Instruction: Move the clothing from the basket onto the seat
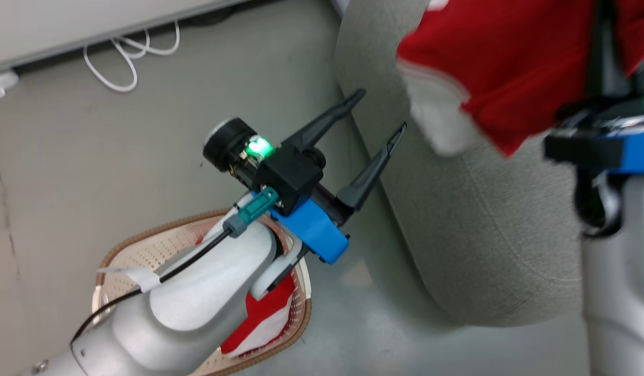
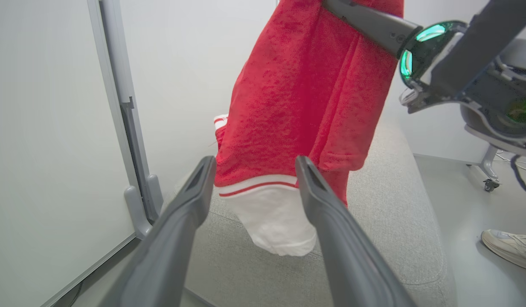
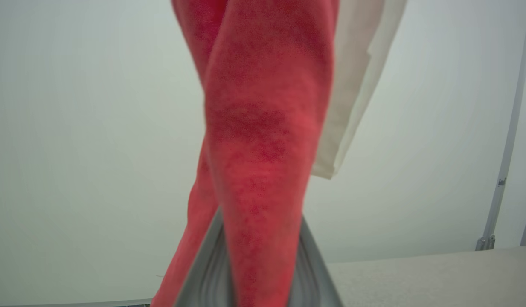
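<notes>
A red garment (image 1: 510,62) with a white cuff hangs above the grey sofa (image 1: 483,235), and my right gripper (image 1: 605,36) is shut on its top. In the left wrist view the same garment (image 2: 305,94) dangles over the sofa seat (image 2: 395,221). In the right wrist view the garment's red cloth (image 3: 258,149) runs up between my right gripper's grey fingers (image 3: 203,277). My left gripper (image 1: 382,110) stands open beside the sofa's edge, holding nothing. Under my left forearm is the cream basket (image 1: 144,250) with a second red-and-white garment (image 1: 264,318) inside.
A white cable (image 1: 128,57) lies coiled on the floor by the wall. A person's pale shoe (image 2: 510,247) and a chair caster (image 2: 486,183) stand on the floor beyond the sofa. A white panel with a grey frame (image 2: 135,149) stands beside the sofa.
</notes>
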